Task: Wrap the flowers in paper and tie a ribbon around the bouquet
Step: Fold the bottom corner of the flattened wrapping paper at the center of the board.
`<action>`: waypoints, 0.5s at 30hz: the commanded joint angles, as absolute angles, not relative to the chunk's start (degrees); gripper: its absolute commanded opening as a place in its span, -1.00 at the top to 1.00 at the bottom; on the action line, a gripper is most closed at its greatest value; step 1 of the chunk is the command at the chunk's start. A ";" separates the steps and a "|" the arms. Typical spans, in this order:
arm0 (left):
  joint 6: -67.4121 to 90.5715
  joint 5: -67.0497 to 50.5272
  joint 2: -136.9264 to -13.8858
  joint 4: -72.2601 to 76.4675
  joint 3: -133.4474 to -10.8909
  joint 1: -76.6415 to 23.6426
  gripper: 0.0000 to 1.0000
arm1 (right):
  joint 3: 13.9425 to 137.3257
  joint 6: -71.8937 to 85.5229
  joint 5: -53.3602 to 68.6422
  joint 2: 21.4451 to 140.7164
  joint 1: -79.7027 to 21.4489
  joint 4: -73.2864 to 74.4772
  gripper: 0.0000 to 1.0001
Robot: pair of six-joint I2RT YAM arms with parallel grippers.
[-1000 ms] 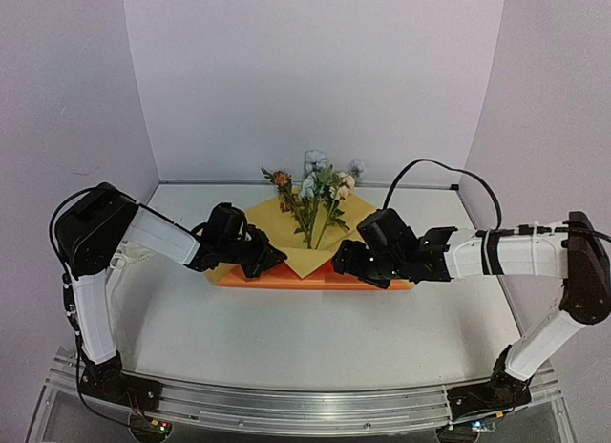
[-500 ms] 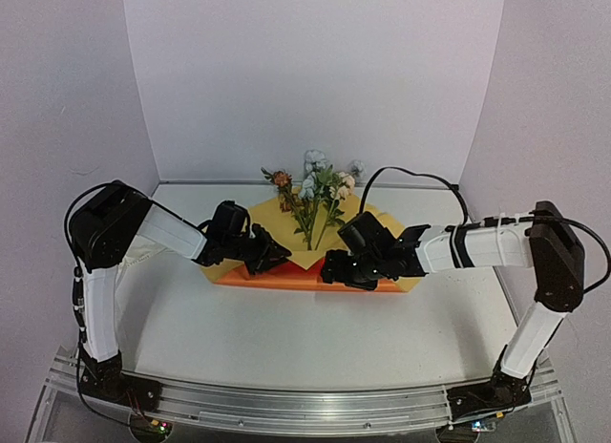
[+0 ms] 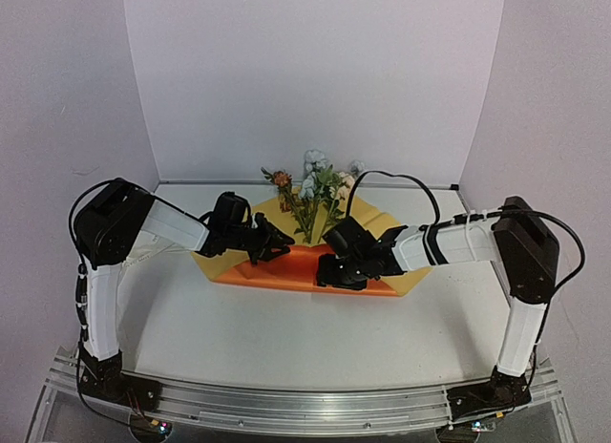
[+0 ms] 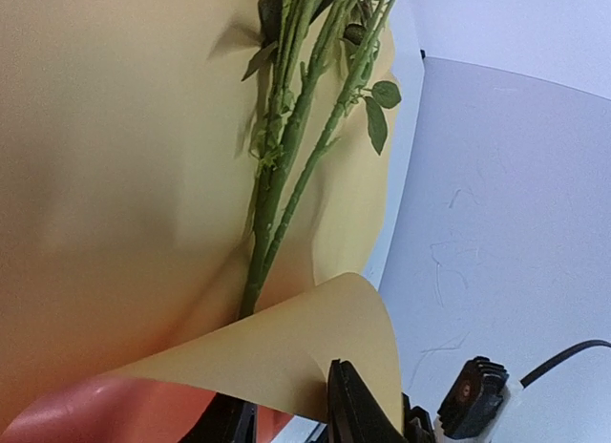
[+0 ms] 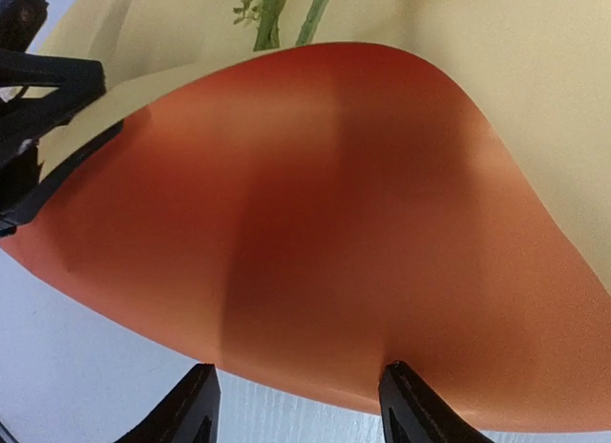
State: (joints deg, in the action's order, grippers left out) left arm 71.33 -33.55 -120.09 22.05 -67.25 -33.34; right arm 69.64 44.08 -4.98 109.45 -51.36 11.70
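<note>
On the table (image 3: pixel 286 333), pinch thin, floppy paper (image 3: pixel 291 271) at its curled edge, right tool (image 5: pixel 304 410) parted astride it; left tool (image 4: pixel 291 416) too.

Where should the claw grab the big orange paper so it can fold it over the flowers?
Probably the near edge of the paper, which curls up off the table showing its orange face. Come from the near side, pinching it above and below; the rest lies flat under the flowers.
</note>
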 commanded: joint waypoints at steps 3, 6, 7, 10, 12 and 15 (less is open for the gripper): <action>65.73 -37.42 -119.04 19.97 -71.18 -32.65 0.20 | 72.41 47.50 -9.15 113.00 -48.79 13.52 -0.17; 62.00 -37.31 -116.37 16.53 -71.36 -32.46 0.01 | 74.22 47.81 -8.88 114.36 -48.00 14.47 -0.17; 60.06 -37.10 -115.01 14.47 -71.46 -32.44 -0.07 | 74.94 47.97 -8.85 114.83 -47.85 14.92 -0.17; 54.20 -35.61 -109.78 8.29 -70.85 -32.43 -0.32 | 76.47 48.36 -8.52 115.85 -47.52 16.14 -0.16; 51.39 -34.67 -107.01 4.32 -69.68 -32.43 -0.42 | 76.87 48.80 -8.22 116.19 -47.45 16.61 -0.16; 48.39 -34.52 -103.53 0.44 -67.85 -32.85 -0.56 | 77.03 49.66 -8.14 116.35 -47.35 17.16 -0.15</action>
State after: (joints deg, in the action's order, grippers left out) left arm 56.13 -35.26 -111.30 7.19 -69.00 -32.77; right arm 75.09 48.02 -6.93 115.77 -47.27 15.03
